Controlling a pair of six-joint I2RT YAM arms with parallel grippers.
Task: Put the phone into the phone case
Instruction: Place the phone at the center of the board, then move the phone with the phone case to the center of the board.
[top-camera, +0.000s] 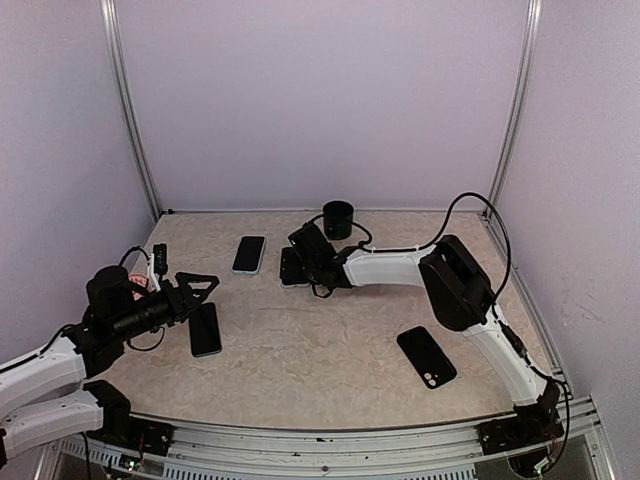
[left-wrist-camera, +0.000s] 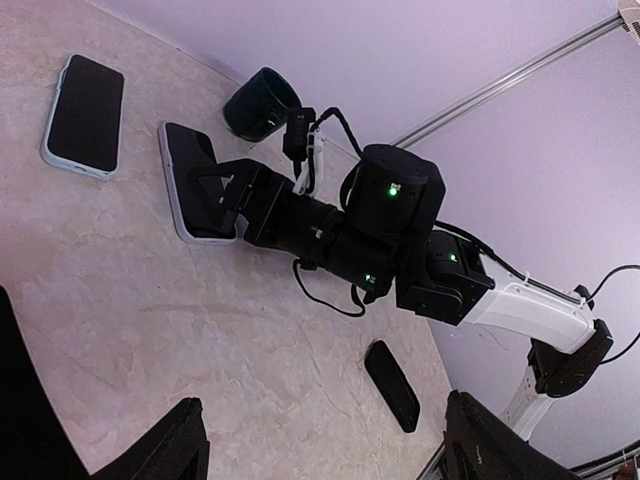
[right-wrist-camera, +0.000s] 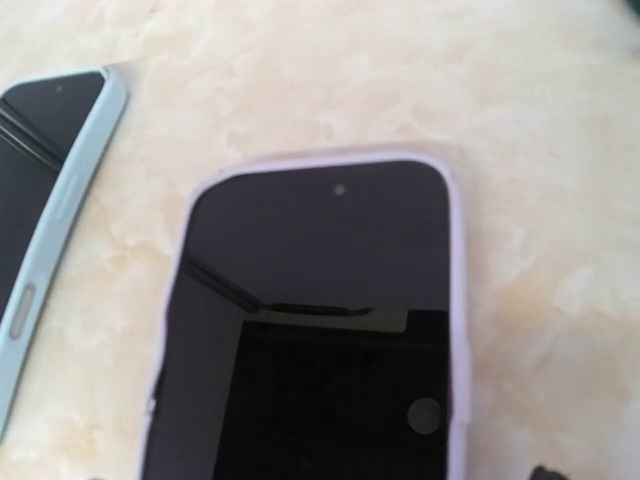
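A phone in a lilac case (top-camera: 291, 268) lies face up at the table's middle back; it fills the right wrist view (right-wrist-camera: 320, 300). My right gripper (top-camera: 306, 256) hovers low over it, jaws spread wide, holding nothing; only one fingertip (right-wrist-camera: 545, 472) shows at the bottom edge. A phone in a pale blue case (top-camera: 249, 254) lies to its left, also in the left wrist view (left-wrist-camera: 85, 112). A bare black phone (top-camera: 205, 329) lies by my left gripper (top-camera: 203, 287), which is open, empty and raised above the table. A black phone or case (top-camera: 427, 356) lies back up at the right.
A black cup (top-camera: 338, 218) stands behind the right gripper near the back wall. The right arm (top-camera: 400, 266) stretches across the table's right half. Frame posts stand at both back corners.
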